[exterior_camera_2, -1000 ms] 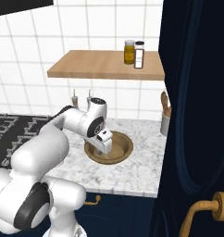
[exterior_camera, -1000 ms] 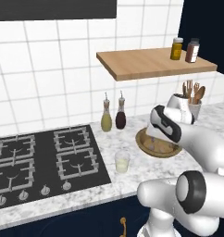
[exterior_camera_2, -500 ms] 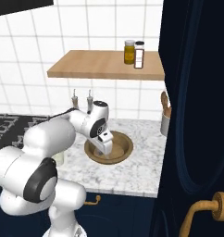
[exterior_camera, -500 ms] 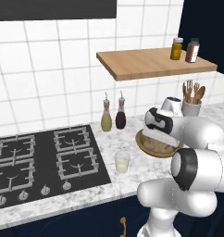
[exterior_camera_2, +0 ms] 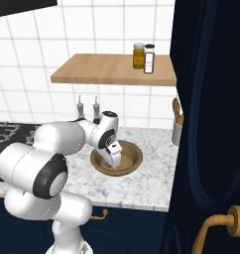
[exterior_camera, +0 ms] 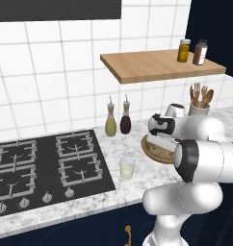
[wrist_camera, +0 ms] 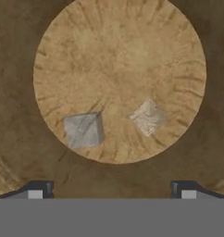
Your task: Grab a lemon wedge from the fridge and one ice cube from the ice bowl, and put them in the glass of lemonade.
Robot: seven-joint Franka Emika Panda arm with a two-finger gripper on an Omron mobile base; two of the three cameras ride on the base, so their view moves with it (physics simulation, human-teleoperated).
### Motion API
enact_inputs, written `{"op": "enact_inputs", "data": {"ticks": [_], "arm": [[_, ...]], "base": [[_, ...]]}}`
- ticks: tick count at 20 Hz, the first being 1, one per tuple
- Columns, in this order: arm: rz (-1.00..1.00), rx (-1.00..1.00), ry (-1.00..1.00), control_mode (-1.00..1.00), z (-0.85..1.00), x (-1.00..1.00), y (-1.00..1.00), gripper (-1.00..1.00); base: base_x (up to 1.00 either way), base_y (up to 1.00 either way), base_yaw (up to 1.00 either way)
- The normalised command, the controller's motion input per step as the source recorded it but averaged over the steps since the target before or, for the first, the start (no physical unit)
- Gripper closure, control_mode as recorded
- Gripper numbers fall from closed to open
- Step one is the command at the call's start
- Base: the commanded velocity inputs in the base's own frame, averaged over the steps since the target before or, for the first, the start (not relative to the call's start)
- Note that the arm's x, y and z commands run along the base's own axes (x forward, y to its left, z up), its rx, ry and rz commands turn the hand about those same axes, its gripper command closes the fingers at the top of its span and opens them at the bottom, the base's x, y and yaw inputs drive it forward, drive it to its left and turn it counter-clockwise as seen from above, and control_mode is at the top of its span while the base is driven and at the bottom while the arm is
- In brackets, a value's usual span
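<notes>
Gripper [exterior_camera_2: 113,162] hangs with jaws spread wide, holding nothing, directly above the ice bowl [wrist_camera: 21,152] (two ice cubes [wrist_camera: 84,130] sit apart inside), presumably lined up to pick one

2 ice cubes [wrist_camera: 84,130] on open ice bowl [wrist_camera: 21,152] floor

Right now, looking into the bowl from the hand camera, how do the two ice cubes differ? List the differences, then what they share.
The left cube looks grey and solid; the right cube is pale, almost the bowl's tan. The left cube looks a little bigger. The left cube sits nearly square to the view; the right cube is turned like a diamond. Both lie apart on the bowl's flat floor, untouched, beyond the open pincer.
</notes>
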Motion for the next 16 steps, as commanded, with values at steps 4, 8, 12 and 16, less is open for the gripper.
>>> {"op": "enact_inputs", "data": {"ticks": [4, 8, 12, 16], "arm": [[-0.08, 0.00, 0.00, -1.00, -0.27, 0.11, 0.00, -1.00], [-0.08, 0.00, 0.00, -1.00, -0.24, 0.15, 0.00, -1.00], [-0.08, 0.00, 0.00, -1.00, -0.23, 0.23, 0.00, -1.00], [-0.07, 0.00, 0.00, -1.00, -0.21, 0.30, 0.00, -1.00]], "base": [[0.00, 0.00, 0.00], [0.00, 0.00, 0.00], [0.00, 0.00, 0.00], [0.00, 0.00, 0.00]]}}
